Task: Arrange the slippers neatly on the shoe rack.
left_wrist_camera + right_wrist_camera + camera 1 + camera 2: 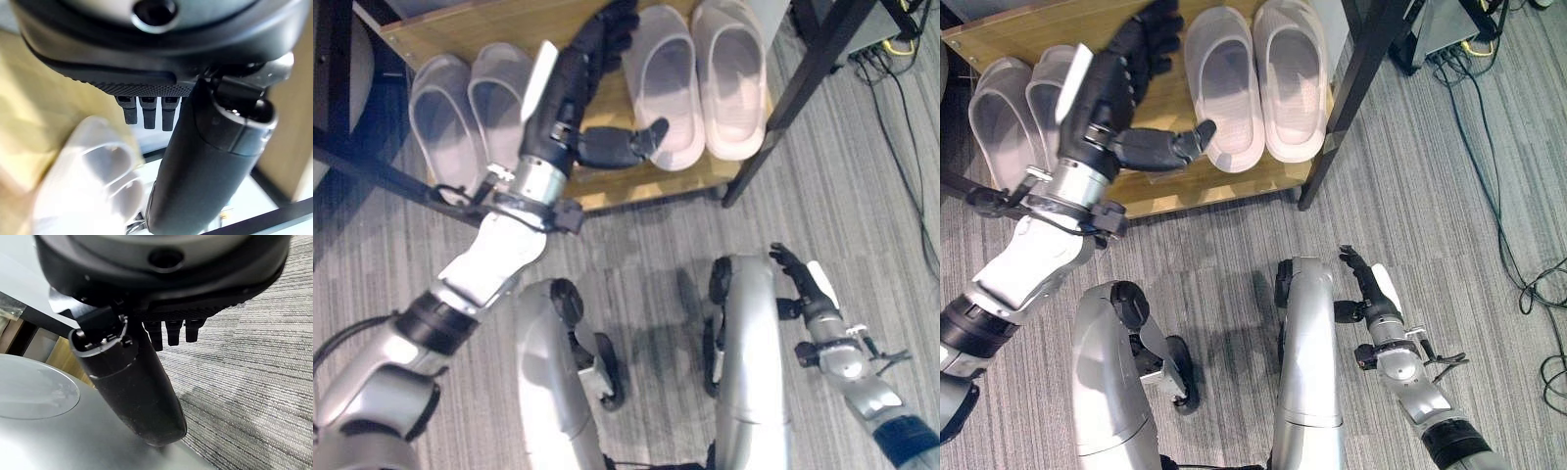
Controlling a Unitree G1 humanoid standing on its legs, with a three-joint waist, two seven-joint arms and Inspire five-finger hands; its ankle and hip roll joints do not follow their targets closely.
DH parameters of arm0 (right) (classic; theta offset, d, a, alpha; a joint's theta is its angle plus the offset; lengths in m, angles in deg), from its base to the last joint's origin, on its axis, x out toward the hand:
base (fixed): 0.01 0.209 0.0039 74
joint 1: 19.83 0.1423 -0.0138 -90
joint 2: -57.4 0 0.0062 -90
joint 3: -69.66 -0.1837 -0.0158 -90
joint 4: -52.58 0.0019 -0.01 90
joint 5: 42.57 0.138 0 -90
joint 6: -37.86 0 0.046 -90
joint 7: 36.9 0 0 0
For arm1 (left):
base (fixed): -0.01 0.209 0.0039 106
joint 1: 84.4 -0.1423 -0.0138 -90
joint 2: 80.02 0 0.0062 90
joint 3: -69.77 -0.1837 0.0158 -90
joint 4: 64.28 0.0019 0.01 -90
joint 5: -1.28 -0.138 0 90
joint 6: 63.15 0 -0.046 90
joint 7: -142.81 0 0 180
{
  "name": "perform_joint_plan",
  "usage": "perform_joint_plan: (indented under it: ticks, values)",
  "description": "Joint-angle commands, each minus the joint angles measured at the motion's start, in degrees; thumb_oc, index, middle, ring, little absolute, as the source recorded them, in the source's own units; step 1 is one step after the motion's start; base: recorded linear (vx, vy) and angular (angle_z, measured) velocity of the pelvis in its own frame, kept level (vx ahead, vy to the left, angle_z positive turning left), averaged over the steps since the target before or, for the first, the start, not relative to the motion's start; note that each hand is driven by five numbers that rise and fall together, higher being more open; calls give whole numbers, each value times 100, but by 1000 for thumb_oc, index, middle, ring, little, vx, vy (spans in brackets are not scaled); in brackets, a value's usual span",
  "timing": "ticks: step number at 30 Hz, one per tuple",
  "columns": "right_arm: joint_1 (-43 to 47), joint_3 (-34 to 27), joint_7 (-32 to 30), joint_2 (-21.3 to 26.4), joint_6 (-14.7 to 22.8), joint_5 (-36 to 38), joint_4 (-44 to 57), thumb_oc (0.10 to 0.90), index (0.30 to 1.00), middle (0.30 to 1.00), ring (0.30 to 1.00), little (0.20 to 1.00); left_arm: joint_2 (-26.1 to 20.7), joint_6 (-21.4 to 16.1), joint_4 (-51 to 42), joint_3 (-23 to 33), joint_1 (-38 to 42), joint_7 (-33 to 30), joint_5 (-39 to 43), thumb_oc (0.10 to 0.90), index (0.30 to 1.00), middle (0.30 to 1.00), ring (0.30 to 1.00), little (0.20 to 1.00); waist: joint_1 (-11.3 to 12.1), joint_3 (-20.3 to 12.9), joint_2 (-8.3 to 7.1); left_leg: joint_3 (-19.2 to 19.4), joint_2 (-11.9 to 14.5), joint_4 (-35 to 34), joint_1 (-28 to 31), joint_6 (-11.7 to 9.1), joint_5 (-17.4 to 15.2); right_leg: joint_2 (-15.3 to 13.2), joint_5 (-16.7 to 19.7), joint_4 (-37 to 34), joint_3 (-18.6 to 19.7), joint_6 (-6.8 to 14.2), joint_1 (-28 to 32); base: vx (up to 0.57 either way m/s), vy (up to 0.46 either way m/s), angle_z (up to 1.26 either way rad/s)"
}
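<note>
Two pairs of pale pink slippers lie on the wooden shelf of the shoe rack. One pair is at the left and the other pair at the right, toes pointing to the back. My left hand hovers over the gap between the pairs, open, fingers stretched to the back and the thumb pointing at the right pair's nearest slipper. It holds nothing. In the left wrist view a slipper lies beside the thumb. My right hand hangs low at the right over the carpet, open and empty.
Black rack posts slant down at the shelf's right end, and a dark bar crosses at the left. Cables trail over the grey carpet at the far right.
</note>
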Motion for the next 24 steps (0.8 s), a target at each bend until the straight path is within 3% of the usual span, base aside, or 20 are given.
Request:
perform_joint_plan:
  ticks: [1,4,5,10,12,13,14,16,17,19,20,21,22,24]
  values:
    - [445,-338,-49,17,526,-207,313,800,900,900,900,900,-293,-695,-547,633,377,-15,-498,800,900,900,900,900,319,-176,-41,-455,-286,-1120,-31,-407,259,-452,447,-823,283,-68,159,-81,0,2]
    - [879,-487,-101,22,550,-254,123,800,900,900,900,900,-346,-661,-675,951,278,85,-697,800,900,900,900,900,485,-176,-91,-338,-296,-2294,-31,-402,721,-398,893,-1962,79,-34,160,-194,13,-1]
    - [989,-558,-117,8,574,-279,93,800,900,900,900,900,-259,-637,-717,1098,64,169,-700,800,900,900,900,900,524,-183,-46,-316,-337,-2682,-31,-379,974,-375,1121,-2343,-37,-39,162,-209,23,-15]
    - [966,-656,-108,-215,603,-310,-42,800,900,900,900,900,561,-510,-513,1436,-1334,592,-765,800,900,900,900,900,567,-1100,210,-446,-472,-4373,10,-337,1824,-552,1665,-4119,-764,-48,415,-135,13,2]
    - [870,-689,-72,-309,631,-282,-69,800,900,900,900,900,876,-457,-218,1485,-1897,752,-858,800,900,900,900,900,550,-1137,187,-425,-498,-5175,538,-365,2083,-554,1931,-4923,-945,-52,958,-178,-30,8]
    - [871,-688,-72,-308,631,-282,-68,800,900,900,900,900,877,-458,-219,1487,-1899,753,-858,800,900,900,900,900,543,-1132,192,-426,-505,-5226,557,-362,2129,-558,1970,-4970,-957,-58,979,-210,-60,12]
    - [805,-672,-30,-405,661,-258,-88,800,900,900,900,900,1216,-417,142,1447,-2315,917,-901,800,900,900,900,900,526,-1175,147,-414,-529,-6009,1104,-413,2386,-491,2201,-5787,-1125,-54,1556,-186,-62,17]
    - [788,-661,2,-442,669,-258,-102,800,900,900,900,900,1314,-401,350,1393,-2472,966,-994,800,900,900,900,900,511,-1188,126,-403,-554,-6428,1384,-433,2570,-450,2399,-6270,-1217,-57,1877,-163,-61,15]
    - [723,-613,41,-514,689,-374,-131,800,900,900,900,900,1592,-382,822,1276,-2764,1048,-1205,800,900,900,900,900,491,-1223,77,-412,-580,-7203,1927,-485,2868,-364,2678,-7115,-1371,-33,2441,-120,-72,5]
    - [597,-522,52,-630,677,-544,-238,800,900,900,900,900,1906,-360,1291,1155,-3021,1073,-1375,800,900,900,900,900,486,-1259,26,-492,-583,-8001,2557,-512,3195,-310,2952,-7918,-1558,25,3066,-155,-97,6]
    - [471,-454,98,-751,675,-637,-372,800,900,900,900,900,2134,-333,1802,1108,-3241,1072,-1541,800,900,900,900,900,477,-1316,-11,-529,-541,-9103,3252,-532,3790,-224,3494,-8862,-1811,89,3669,-57,-74,10]
    - [463,-446,99,-748,676,-638,-375,800,900,900,900,900,2142,-338,1813,1105,-3248,1071,-1542,800,900,900,900,900,471,-1289,-3,-558,-535,-9050,3382,-558,3572,-204,3306,-8805,-1772,156,3792,-112,-58,15]
    - [402,-411,128,-790,659,-679,-414,800,900,900,900,900,2214,-328,2037,1092,-3342,1080,-1612,800,900,900,900,900,481,-1356,-18,-536,-532,-9563,3657,-573,3937,-175,3633,-9312,-1896,144,4055,38,-64,19]
    - [219,-297,277,-927,598,-754,-601,800,900,900,900,900,2411,-271,2600,1012,-3620,1182,-1780,800,900,900,900,900,515,-1468,-77,-477,-515,-10669,4706,-661,4315,-49,3945,-10363,-2092,231,5052,80,-91,12]
